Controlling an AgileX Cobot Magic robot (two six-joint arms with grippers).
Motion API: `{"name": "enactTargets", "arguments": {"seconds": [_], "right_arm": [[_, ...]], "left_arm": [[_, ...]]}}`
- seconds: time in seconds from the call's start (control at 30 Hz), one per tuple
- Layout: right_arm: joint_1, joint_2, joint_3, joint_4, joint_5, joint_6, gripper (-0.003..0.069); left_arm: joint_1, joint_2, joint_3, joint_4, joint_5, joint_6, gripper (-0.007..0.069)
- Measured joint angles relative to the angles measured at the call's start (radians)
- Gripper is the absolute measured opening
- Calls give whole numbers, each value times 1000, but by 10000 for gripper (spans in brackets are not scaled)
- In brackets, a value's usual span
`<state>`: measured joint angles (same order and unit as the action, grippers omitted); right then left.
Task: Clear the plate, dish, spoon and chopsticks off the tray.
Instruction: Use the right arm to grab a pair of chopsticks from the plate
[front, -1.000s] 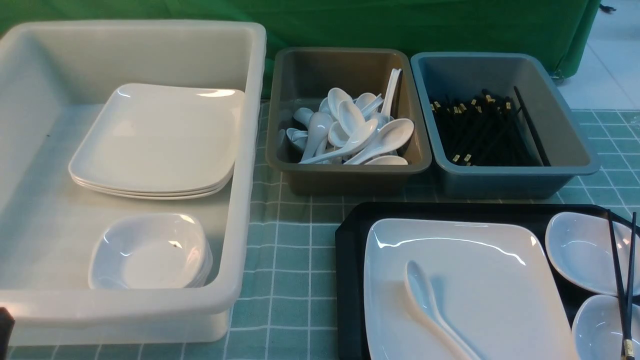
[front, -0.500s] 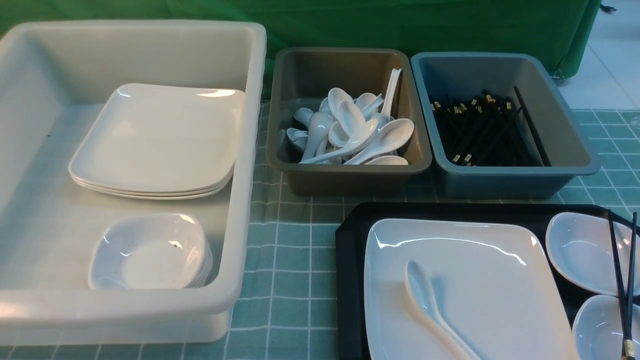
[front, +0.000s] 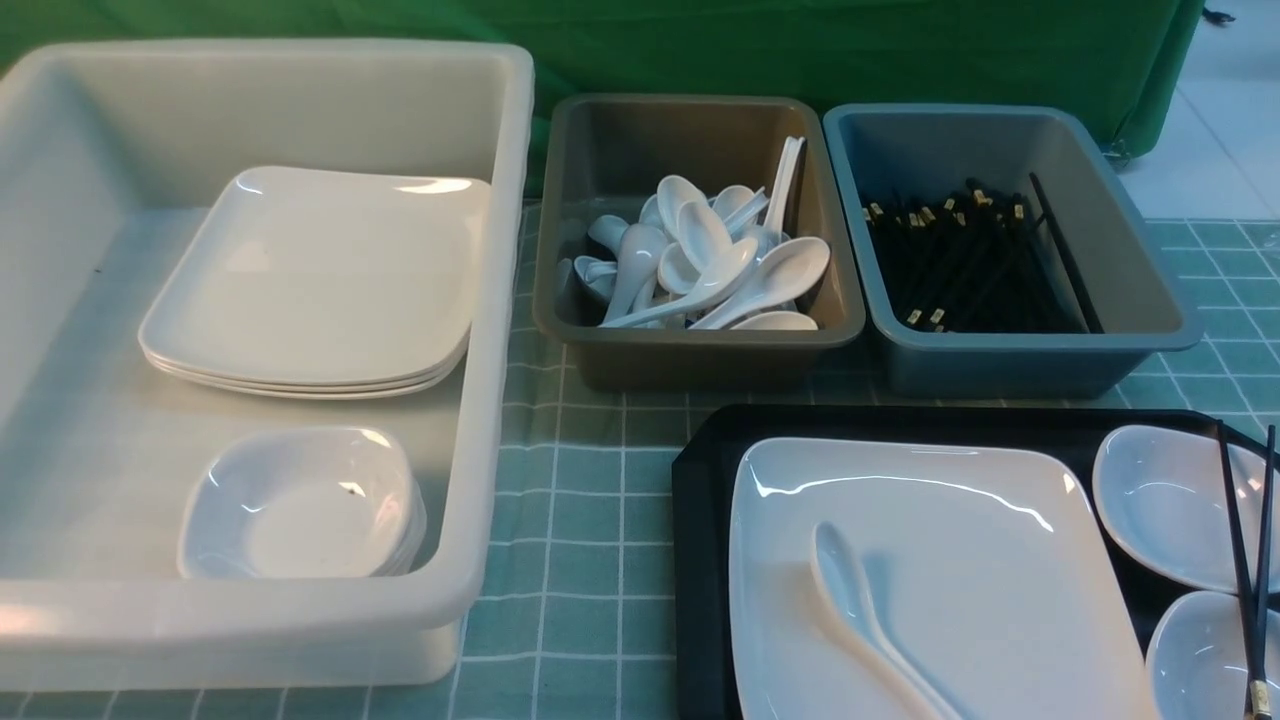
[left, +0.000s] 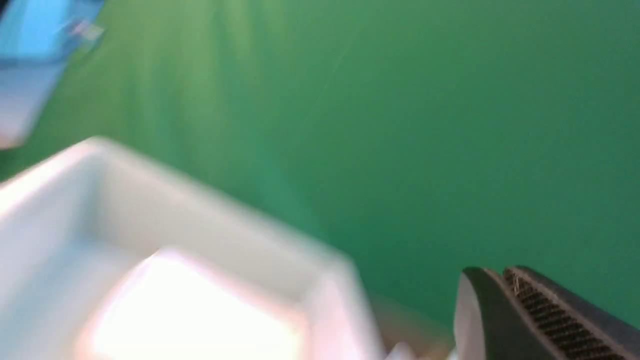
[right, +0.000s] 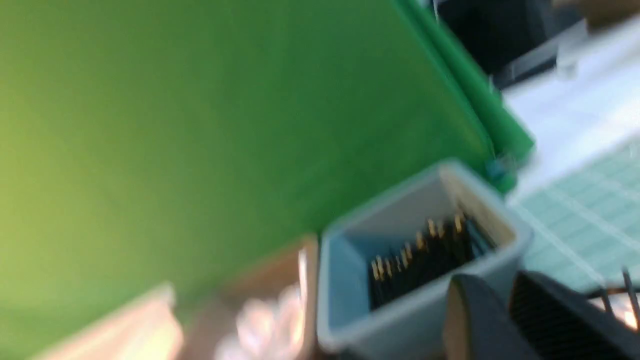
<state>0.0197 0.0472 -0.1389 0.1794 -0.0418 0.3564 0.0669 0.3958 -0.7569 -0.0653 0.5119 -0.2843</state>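
The black tray (front: 700, 520) lies at the front right. On it the white square plate (front: 950, 540) carries the spoon (front: 860, 610). Right of the plate stand two small white dishes (front: 1160, 500) (front: 1195, 655), with the black chopsticks (front: 1245, 560) laid across both. Neither gripper appears in the front view. In the blurred left wrist view my left gripper (left: 492, 272) is shut and empty, up in front of the green curtain. In the right wrist view my right gripper (right: 502, 282) has its jaws a little apart, empty, above the tray side near the chopsticks (right: 627, 285).
A big white tub (front: 480, 300) on the left holds stacked plates (front: 310, 280) and small dishes (front: 300, 505). Behind the tray stand a brown-grey tub (front: 690, 350) of spoons and a blue-grey tub (front: 1000, 360) of chopsticks. A green curtain closes the back.
A dark piece of the left arm at the front view's lower left corner has gone out of sight. Nothing on the tray has moved.
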Motion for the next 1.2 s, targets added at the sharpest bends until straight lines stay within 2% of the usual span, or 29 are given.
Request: {"name": "enactTargets", "arguments": {"seconds": [0.03,0.07,0.1,0.17,0.2,0.23,0.3,0.4,0.53,0.63,0.67,0.73,0.8,0.83,0.93,1.0,1.1,1.2], "right_arm": [[0,6,-12,0,19,-7,84],[13,78,-131,-5,180,-73,44],[19,108,-173,-6,233,-95,35],[42,264,-344,-16,455,-204,25],[44,278,-359,-17,476,-214,25],[59,370,-456,-32,612,-262,23],[73,545,-573,-57,772,-301,20],[74,746,-687,-79,890,-356,18],[59,908,-759,-135,957,-367,18],[-20,1048,-801,-179,992,-365,18],[-80,1119,-818,-174,984,-366,20],[-111,1170,-826,-168,973,-365,25],[-180,1276,-844,-156,935,-345,102],[-184,1292,-847,-154,928,-342,111],[-210,1425,-862,-142,839,-324,335],[-209,1499,-864,-122,777,-319,439],[-205,1560,-864,-101,722,-319,501],[-204,1599,-864,-85,684,-319,519]], "left_arm": [[0,0,-12,0,22,17,17],[0,101,-97,-32,189,115,17],[0,164,-137,-56,273,167,17],[0,279,-178,-125,387,260,17],[0,299,-180,-141,394,284,17],[0,366,-187,-208,438,353,17],[0,449,-187,-311,477,450,17],[-17,524,-189,-401,495,547,6],[-102,557,-193,-370,499,543,1],[-244,564,-193,-261,531,460,1],[-317,564,-193,-210,541,416,1],[-360,564,-193,-176,546,383,1],[-447,564,-193,-95,548,294,0],[-457,564,-193,-91,546,284,0],[-508,564,-193,-63,512,251,0],[-514,564,-193,-54,492,248,0],[-514,564,-193,-40,483,248,0],[-514,564,-193,-29,478,247,0]]}}
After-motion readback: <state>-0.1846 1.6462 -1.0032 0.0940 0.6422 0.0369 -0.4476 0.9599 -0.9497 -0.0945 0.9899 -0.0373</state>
